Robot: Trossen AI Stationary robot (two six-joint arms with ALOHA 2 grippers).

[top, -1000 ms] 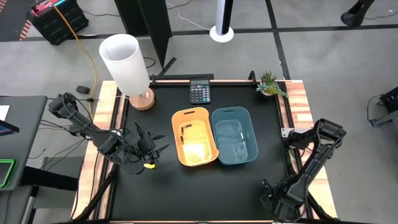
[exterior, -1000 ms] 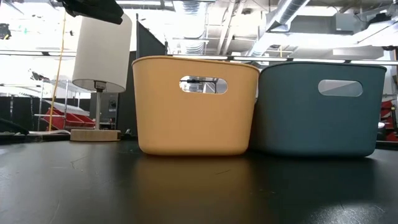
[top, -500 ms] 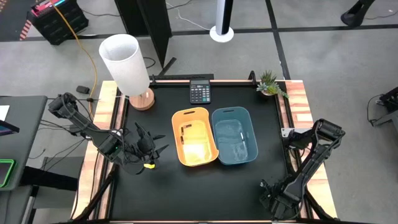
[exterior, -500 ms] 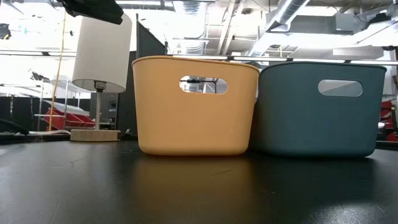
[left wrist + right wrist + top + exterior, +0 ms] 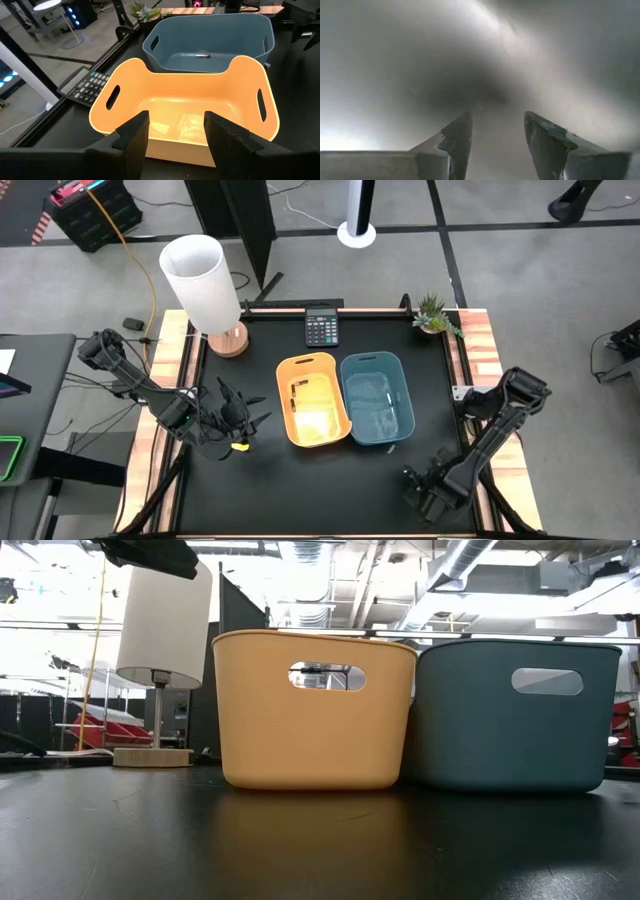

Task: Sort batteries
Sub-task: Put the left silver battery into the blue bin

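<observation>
Batteries are noted in both bins, with one loose on the bench (image 5: 270,480) by the blue bin's near edge. At the far left, the left hand (image 5: 243,422) is held just beside the orange bin (image 5: 313,400), fingers spread with a clear gap and nothing gripped. A dark battery (image 5: 297,391) is seen in the orange bin from above. To the right, touching it, stands the blue bin (image 5: 377,398), where a pale battery (image 5: 202,56) lies on the floor. At the far right the right hand (image 5: 428,492) sits low at the bench's near corner, well apart from the bins, fingers likewise parted and empty.

Risk is judged as follows: should the left hand be driven forward, the orange bin's wall could be struck and both bins shoved, since they rest against each other. A battery could also roll off a finger, being slim and round.

The pale battery is shown plainly only in the left wrist view; in the high view it is lost in glare. The low view shows bin walls only, contents hidden.
</observation>
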